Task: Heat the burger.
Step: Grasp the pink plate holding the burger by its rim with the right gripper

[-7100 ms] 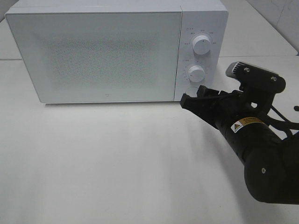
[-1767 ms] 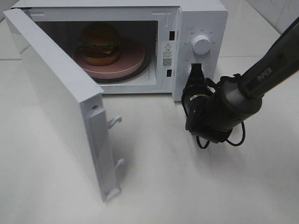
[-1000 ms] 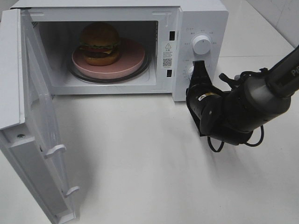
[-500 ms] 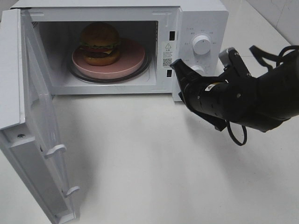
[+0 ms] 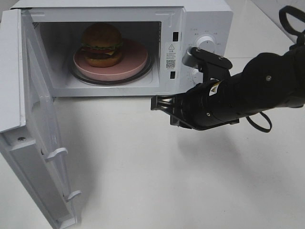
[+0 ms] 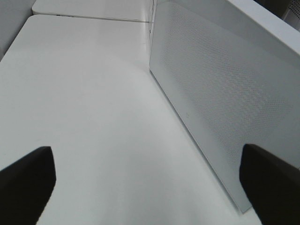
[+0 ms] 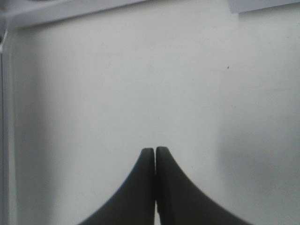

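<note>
Exterior high is the view in which the burger (image 5: pixel 101 44) is seen inside the microwave (image 5: pixel 209 19), set upright on a round pink plate (image 5: pixel 136 59) toward the left rear of the cavity. Its domed brown bun is uppermost, with green lettuce and a yellow edge of cheese showing beneath. The plate is carried on the glass turntable (image 5: pixel 149 67), whose rim shows around the plate's right side. The microwave door (image 5: pixel 28 119) is swung fully open to the left, its inner face turned toward the cavity and its latch hooks visible near the lower edge. On the control panel an upper dial (image 5: pixel 206 42) is visible, while the area below it is partly hidden by the black right arm. The right gripper (image 5: pixel 157 103) is held above the white tabletop (image 5: pixel 143 181) in front of the microwave, just ahead of the cavity's right front corner and pointing left. It is apart from the burger and clenched on nothing, as is confirmed in the right wrist view, where its two dark fingers (image 7: pixel 145 187) are pressed together over bare tabletop. In the left wrist view the left gripper (image 6: pixel 147 176) is spread wide and released, with only tabletop between its fingers and the perforated outer face of the door close by.
</note>
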You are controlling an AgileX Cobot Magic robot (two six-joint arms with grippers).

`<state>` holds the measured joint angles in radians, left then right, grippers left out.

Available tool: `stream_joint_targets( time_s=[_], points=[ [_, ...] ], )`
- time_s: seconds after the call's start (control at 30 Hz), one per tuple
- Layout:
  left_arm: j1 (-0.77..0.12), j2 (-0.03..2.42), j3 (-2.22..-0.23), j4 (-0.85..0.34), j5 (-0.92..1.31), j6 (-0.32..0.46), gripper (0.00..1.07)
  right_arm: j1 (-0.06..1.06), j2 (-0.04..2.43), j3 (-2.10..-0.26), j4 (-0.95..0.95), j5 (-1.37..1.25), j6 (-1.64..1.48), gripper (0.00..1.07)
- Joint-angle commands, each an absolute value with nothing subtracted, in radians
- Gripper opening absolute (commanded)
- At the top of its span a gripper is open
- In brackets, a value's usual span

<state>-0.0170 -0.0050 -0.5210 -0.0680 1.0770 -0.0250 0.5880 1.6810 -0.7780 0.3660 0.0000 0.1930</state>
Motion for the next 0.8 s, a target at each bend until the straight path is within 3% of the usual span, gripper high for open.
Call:
stream_joint_targets(
  time_s=[0.03,0.23,0.43,0.5,0.8],
  points=[
    [-0.014,-0.02,-0.519,-0.075,1.068,-0.025,1.0,0.582,1.664,-0.817,0.251,0.166,0.083,0.02],
    [-0.014,-0.02,-0.519,-0.075,1.068,-0.025,1.0,0.582,1.664,-0.9,0.146,0.469,-0.172,0.04],
    [-0.014,-0.02,-0.519,-0.075,1.068,-0.025,1.0,0.582,1.664,-0.947,0.146,0.603,-0.376,0.05],
    [-0.014,-0.02,-0.519,-0.075,1.068,-0.025,1.0,0.582,1.664,-0.985,0.135,0.716,-0.607,0.06],
    [-0.014,-0.02,-0.519,-0.075,1.068,-0.025,1.0,0.582,1.664,-1.047,0.058,0.776,-1.029,0.08]
  ],
)
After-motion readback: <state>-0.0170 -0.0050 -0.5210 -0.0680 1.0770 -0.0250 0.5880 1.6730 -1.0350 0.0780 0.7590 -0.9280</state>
